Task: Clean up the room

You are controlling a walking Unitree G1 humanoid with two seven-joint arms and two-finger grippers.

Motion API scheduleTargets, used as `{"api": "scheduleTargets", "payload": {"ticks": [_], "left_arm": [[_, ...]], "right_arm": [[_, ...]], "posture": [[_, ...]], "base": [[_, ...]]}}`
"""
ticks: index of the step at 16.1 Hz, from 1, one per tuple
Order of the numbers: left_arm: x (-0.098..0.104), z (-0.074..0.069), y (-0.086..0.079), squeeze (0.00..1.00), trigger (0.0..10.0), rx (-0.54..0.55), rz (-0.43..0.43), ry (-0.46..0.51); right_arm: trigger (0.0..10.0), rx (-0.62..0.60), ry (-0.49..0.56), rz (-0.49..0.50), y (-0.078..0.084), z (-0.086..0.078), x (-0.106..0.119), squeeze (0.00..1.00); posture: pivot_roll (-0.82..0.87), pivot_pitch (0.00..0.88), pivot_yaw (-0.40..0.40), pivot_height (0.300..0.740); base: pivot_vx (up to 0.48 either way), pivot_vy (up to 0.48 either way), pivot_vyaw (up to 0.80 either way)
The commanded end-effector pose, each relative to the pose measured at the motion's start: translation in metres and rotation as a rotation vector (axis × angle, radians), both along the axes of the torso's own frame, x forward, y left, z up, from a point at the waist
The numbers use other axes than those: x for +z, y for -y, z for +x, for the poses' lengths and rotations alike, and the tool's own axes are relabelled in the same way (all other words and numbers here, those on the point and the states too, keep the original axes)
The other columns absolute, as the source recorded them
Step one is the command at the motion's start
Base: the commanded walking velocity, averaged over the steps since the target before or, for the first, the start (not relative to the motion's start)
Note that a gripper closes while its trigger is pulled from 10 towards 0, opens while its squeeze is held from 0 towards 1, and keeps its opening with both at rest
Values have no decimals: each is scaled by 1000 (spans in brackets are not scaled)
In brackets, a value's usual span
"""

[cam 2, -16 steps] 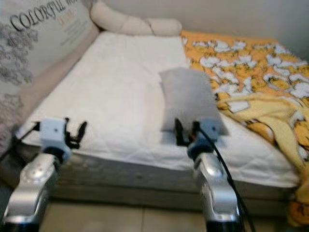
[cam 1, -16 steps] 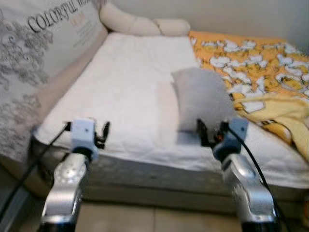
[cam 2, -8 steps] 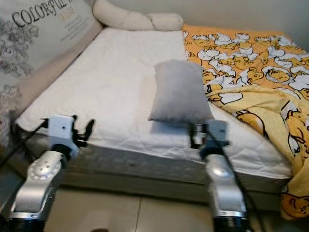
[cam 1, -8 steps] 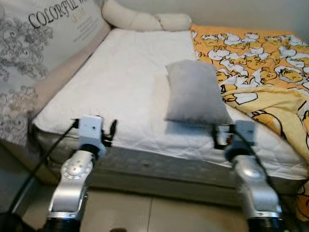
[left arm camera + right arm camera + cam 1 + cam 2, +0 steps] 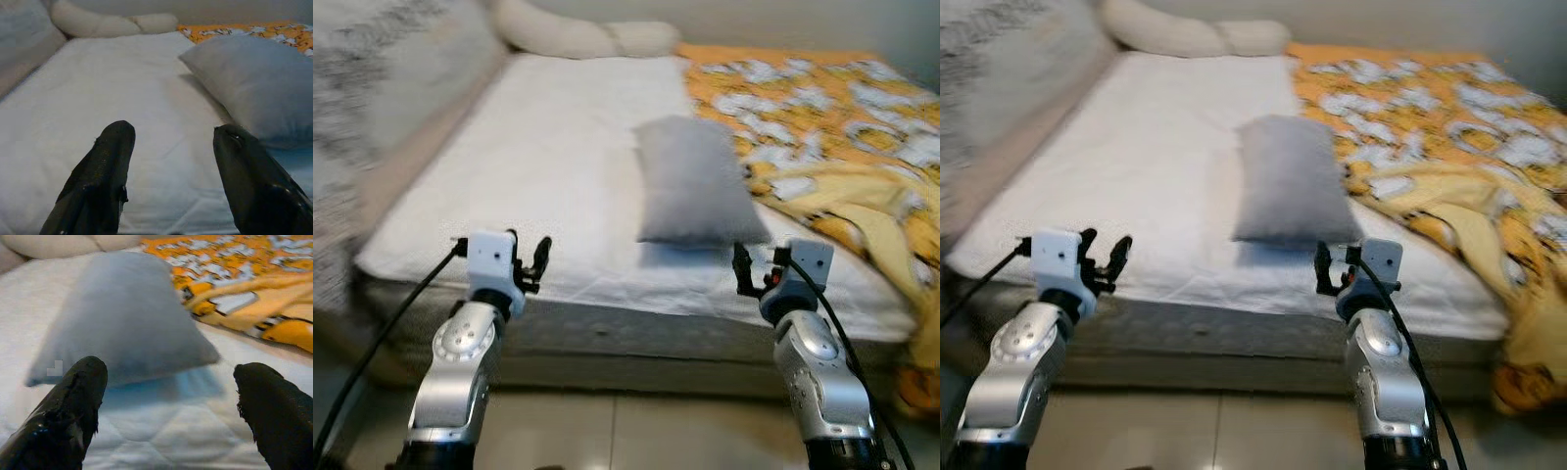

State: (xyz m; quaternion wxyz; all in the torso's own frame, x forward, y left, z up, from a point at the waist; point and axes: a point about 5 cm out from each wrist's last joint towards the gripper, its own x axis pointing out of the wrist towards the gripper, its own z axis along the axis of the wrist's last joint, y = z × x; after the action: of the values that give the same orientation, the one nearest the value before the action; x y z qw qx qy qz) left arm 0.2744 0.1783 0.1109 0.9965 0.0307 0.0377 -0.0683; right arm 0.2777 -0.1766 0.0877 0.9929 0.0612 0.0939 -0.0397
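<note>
Both hands, left hand (image 5: pixel 530 262) and right hand (image 5: pixel 756 269), hover spread before the grey pillow (image 5: pixel 693 181).

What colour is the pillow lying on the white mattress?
Plain light grey pillow, no pattern; clearest in the right wrist view.

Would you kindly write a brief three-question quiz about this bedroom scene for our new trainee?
1. True or false: the right hand grips the grey rectangular fabric pillow.
2. Which covers the white quilted mattress on the robot's right? A) orange duck-print blanket B) blue towel C) green rug
3. Fill in: the left hand has its fingers ____.

Key: 1 false, it hovers open short of the pillow; 2 A; 3 open.
</note>
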Motion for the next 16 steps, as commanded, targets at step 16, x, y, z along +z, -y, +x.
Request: {"api": "scheduleTargets", "payload": {"ticks": [16], "left_arm": [[-6,1,1,0,10000,13,-14,-25]], "right_arm": [[10000,38,44,8,3,3,10,0]], "posture": [[68,0,-2,740]], "base": [[270,0,-238]]}}
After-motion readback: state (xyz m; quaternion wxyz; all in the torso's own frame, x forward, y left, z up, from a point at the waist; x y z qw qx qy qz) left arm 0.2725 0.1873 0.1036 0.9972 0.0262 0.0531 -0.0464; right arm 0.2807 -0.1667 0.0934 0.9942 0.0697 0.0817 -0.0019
